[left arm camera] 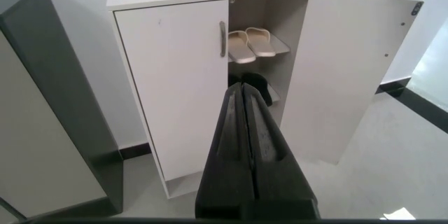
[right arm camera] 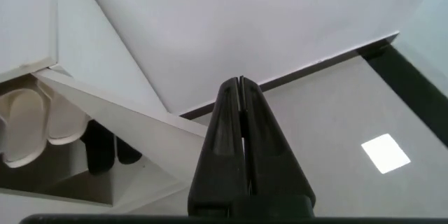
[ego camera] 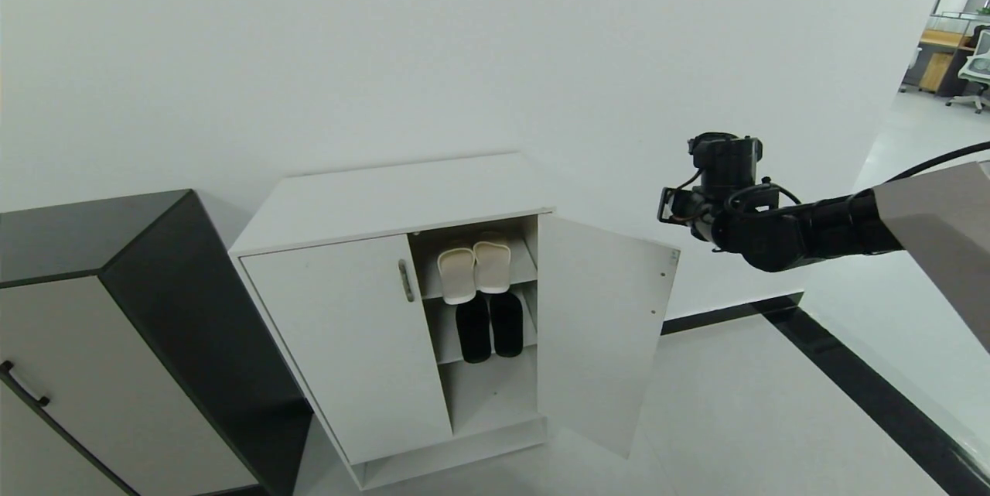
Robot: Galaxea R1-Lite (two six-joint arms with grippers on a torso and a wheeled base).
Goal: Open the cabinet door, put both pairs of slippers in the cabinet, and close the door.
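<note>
- Standing against the white wall [ego camera: 464, 32], the white two-door cabinet [ego camera: 387, 198] has its left-hand door [ego camera: 348, 341] shut. Its flat white right-hand door [ego camera: 599, 326] is swung wide open.
- A dark grey cabinet [ego camera: 155, 302] sits just beside it on the robot's left and looks irrelevant to the job.
- The black two-fingered right hand [right arm camera: 240, 82] is up beyond the open door's free edge, near its top corner but apart from it. Its fingers are pressed together and grip nothing.
- The left hand [left arm camera: 242, 86] faces the cabinet front from a little way off, likewise closed flat and empty.
- The pair of cream foam slippers [ego camera: 473, 268] lies side by side on the upper shelf, and the pair of black slippers [ego camera: 489, 326] on the shelf below.
- A small grey bar handle [ego camera: 405, 281] sits on the shut door's inner edge.
- Both pairs look stowed, so only closing the door is left. The next move probably calls for the right hand to come down against the open door's far face, near its free edge. From there it would sweep the door round until it lies flush.
</note>
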